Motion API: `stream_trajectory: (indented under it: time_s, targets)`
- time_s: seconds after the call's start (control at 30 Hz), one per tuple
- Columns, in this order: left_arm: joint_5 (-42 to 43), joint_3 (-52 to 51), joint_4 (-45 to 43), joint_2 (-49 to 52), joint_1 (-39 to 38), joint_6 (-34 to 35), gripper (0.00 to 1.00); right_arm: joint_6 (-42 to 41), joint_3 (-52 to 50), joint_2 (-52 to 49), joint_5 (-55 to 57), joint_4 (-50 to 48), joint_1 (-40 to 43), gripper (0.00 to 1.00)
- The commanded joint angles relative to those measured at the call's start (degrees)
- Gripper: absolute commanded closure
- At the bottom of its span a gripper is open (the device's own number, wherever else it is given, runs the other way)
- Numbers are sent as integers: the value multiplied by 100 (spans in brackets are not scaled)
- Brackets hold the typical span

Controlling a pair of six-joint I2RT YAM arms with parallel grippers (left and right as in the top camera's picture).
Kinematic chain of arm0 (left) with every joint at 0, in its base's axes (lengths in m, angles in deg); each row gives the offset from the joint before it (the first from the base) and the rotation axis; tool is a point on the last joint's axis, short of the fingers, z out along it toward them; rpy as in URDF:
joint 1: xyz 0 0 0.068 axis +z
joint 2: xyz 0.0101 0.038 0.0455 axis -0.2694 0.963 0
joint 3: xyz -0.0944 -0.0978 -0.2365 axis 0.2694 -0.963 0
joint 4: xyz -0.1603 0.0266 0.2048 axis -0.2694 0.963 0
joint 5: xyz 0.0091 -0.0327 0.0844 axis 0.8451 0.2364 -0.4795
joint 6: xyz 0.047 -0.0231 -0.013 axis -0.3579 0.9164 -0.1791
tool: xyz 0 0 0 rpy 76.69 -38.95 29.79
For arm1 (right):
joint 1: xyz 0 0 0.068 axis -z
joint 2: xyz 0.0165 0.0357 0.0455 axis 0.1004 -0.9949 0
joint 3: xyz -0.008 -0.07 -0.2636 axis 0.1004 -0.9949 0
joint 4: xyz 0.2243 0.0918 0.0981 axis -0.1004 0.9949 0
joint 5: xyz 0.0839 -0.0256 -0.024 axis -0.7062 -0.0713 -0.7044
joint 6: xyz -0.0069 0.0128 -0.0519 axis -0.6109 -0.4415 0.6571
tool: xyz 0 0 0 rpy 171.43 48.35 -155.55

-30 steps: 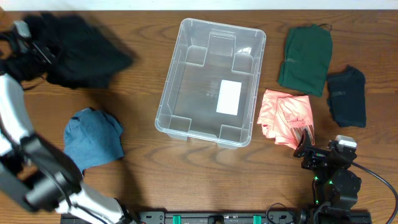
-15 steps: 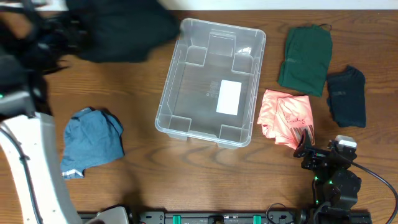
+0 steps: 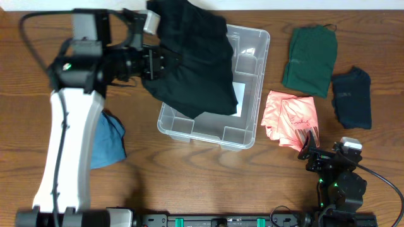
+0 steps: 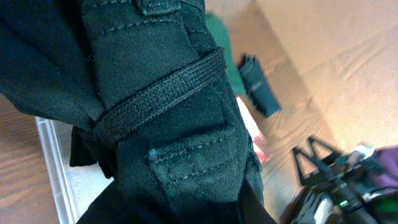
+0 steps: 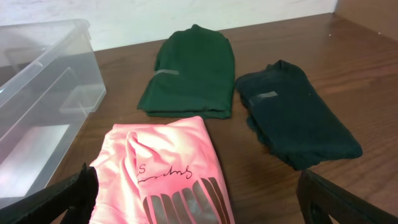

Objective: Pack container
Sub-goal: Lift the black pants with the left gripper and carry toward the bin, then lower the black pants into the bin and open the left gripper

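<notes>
The container, a clear plastic rectangular bin with rounded corners and a rimmed edge, sat at the middle of the wooden table, its white base label partly covered. Black trousers of heavy woven cloth, with a ribbed belt loop and stitched pocket flaps, hung over its left half. The left gripper was clamped on their bunched fabric above the bin's left rim. Just right of the bin lay a crumpled, glossy pink shirt with dark lettering. Beyond it were a folded green garment and a smaller dark folded one. The right gripper stood wide apart and empty at the pink shirt's near edge. A blue garment lay left of the bin, partly behind the left arm.
</notes>
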Motion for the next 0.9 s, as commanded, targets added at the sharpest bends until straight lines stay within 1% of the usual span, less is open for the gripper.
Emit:
stream_trajectory:
  time_s: [0.0, 0.17, 0.33, 0.5, 0.6, 0.67, 0.73, 0.8, 0.87]
  targets:
    - [494, 125, -129, 240, -317, -680, 94, -63, -17, 15, 15, 2, -61, 1]
    - [485, 125, -133, 804, -706, -870, 94, -63, -17, 15, 13, 2, -61, 1]
    - [452, 120, -304, 1300, -831, -826, 94, -63, -17, 15, 15, 2, -61, 1]
    - [-562, 109, -568, 1655, -887, -85, 94, -61, -17, 15, 13, 2, -61, 1]
    - [-647, 109, -826, 1814, -927, 289, 94, -61, -17, 15, 15, 2, -61, 1]
    - [-927, 105, -925, 1884, -984, 518, 94, -63, -17, 15, 13, 2, -61, 1]
    - [-1132, 105, -951, 1915, -1051, 581, 94, -63, -17, 15, 13, 2, -61, 1]
    - [-1163, 105, -955, 1915, -1141, 581, 94, -61, -17, 15, 13, 2, -61, 1]
    - [-1137, 107, -1001, 1912, -1246, 741, 94, -61, -17, 15, 15, 2, -61, 1]
